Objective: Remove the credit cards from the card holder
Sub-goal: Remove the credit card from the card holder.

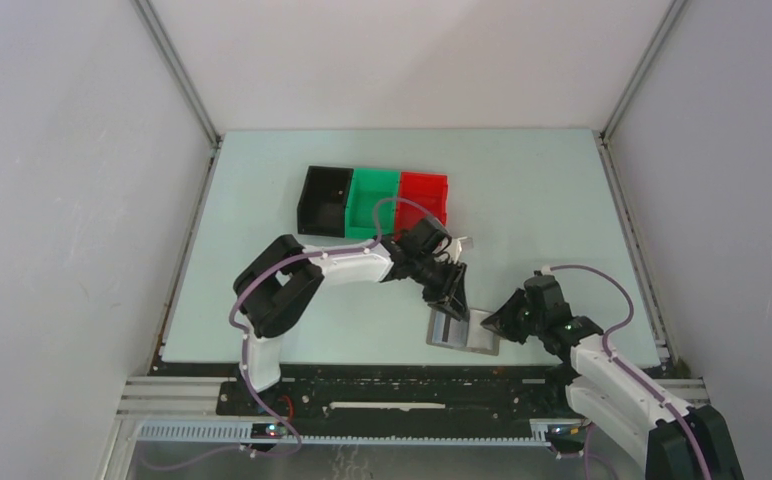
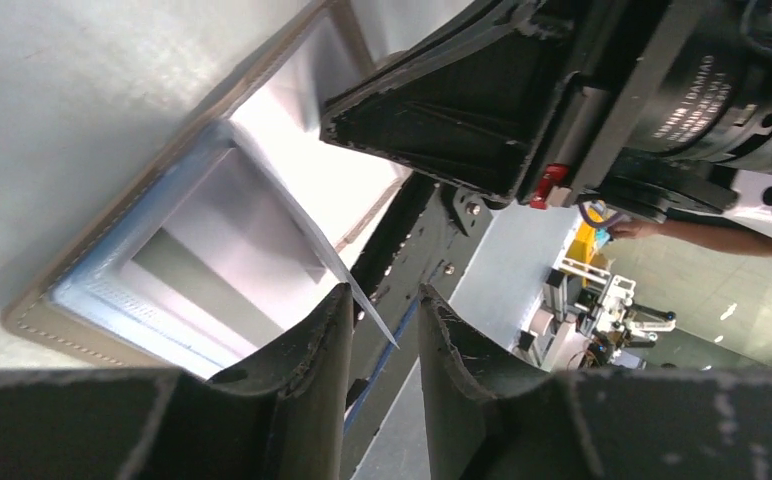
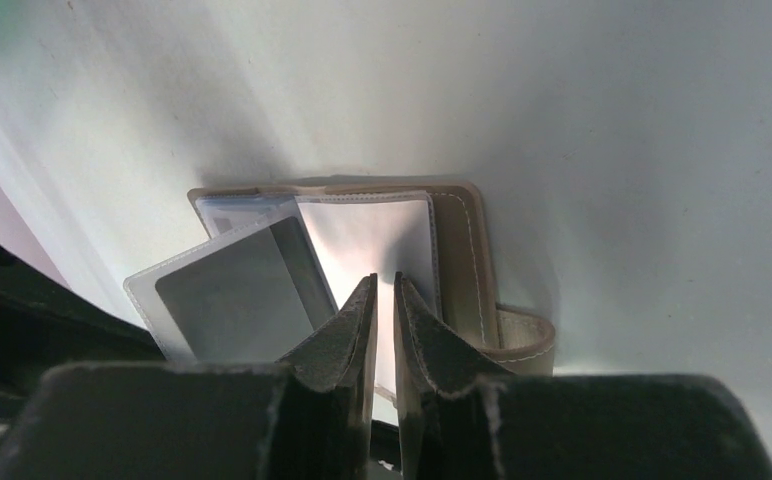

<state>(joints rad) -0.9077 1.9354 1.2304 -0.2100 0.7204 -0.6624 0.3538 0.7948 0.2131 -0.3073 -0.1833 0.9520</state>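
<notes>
The card holder [image 1: 462, 331] lies open near the table's front edge; its tan cover and closing tab show in the right wrist view [image 3: 477, 270]. A grey card [image 3: 237, 295] sits in a clear leaf that is raised off the pockets. That leaf's thin edge [image 2: 307, 235] runs down toward my left gripper [image 2: 386, 305], and its corner lies between the parted jaws. My left gripper [image 1: 450, 292] hovers over the holder. My right gripper [image 3: 383, 290] is shut, its tips on the holder's inner pocket, at the holder's right edge [image 1: 500, 322]. The tan-orange card is hidden.
A black bin [image 1: 324, 200], a green bin [image 1: 374, 203] and a red bin [image 1: 423, 198] stand in a row behind the arms. The table's front edge and a black rail [image 1: 382, 392] lie just below the holder. Walls close in both sides.
</notes>
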